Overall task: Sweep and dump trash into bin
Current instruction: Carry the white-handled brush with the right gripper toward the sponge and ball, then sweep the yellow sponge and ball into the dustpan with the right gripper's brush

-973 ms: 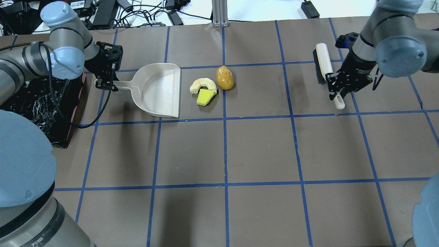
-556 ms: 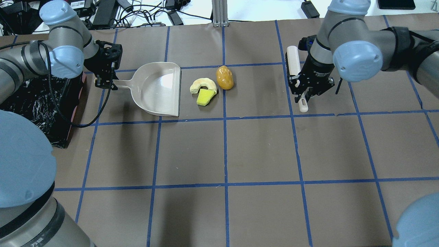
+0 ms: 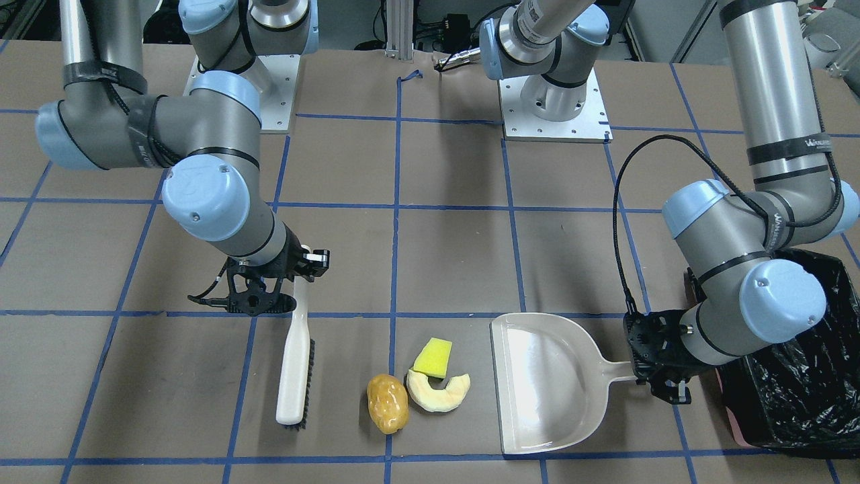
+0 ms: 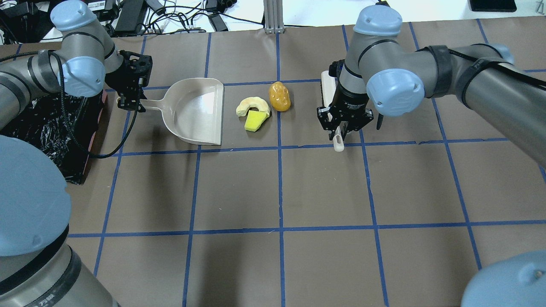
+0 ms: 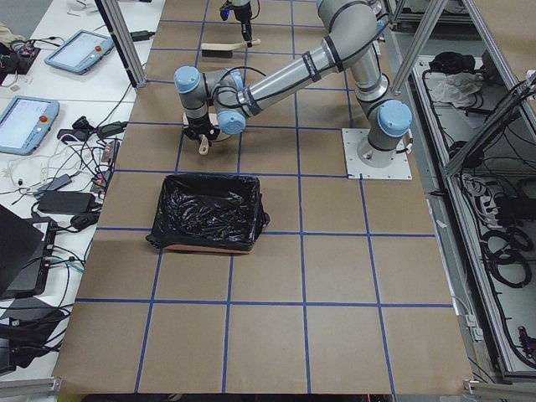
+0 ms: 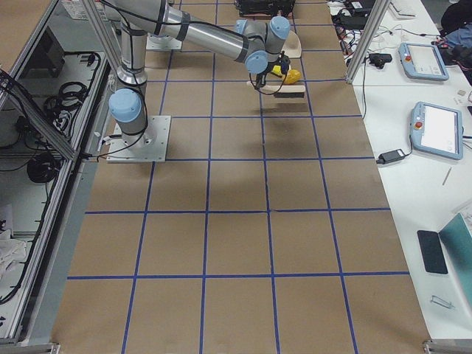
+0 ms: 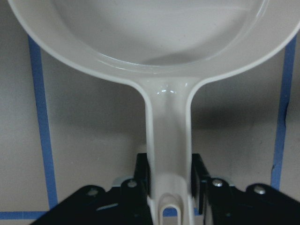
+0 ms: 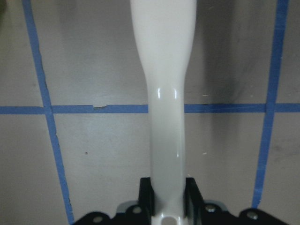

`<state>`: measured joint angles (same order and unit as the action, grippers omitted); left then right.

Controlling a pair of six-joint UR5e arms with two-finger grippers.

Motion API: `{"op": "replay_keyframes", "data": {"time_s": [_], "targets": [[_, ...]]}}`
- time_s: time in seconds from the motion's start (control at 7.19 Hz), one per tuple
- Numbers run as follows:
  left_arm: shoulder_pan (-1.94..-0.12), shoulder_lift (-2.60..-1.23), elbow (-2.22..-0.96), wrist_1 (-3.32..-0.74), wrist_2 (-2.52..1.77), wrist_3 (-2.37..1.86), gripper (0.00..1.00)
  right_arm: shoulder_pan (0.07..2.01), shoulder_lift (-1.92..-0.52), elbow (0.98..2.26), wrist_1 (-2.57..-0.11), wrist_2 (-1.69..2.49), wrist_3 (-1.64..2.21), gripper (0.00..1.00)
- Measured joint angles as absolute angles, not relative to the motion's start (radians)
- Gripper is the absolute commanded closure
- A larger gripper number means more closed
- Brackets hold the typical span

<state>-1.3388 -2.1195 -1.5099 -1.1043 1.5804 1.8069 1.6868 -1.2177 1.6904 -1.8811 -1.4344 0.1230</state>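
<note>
Left gripper has its jaws clamped on the handle of the dustpan, which is held with its handle up off the tabletop. A sponge, fruit slice and potato lie just off the dustpan's open lip. Beyond them, the right gripper's jaws pinch a brush, bristles apparently down. The bin sits behind the dustpan's handle.

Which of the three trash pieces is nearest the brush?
The glossy golden-brown potato-like oval: it lies on the side of the pile facing the white-handled brush, while the pale crescent slice and yellow sponge block sit nearer the beige dustpan.
</note>
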Motion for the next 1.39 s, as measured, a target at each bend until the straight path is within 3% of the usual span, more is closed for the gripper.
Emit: {"op": "replay_keyframes", "data": {"time_s": [1.39], "targets": [[-1.345,-2.121,-1.509,-1.104,1.621,1.811,1.0,1.871,-1.13,1.66,-2.014,-1.369,0.43,1.0]]}}
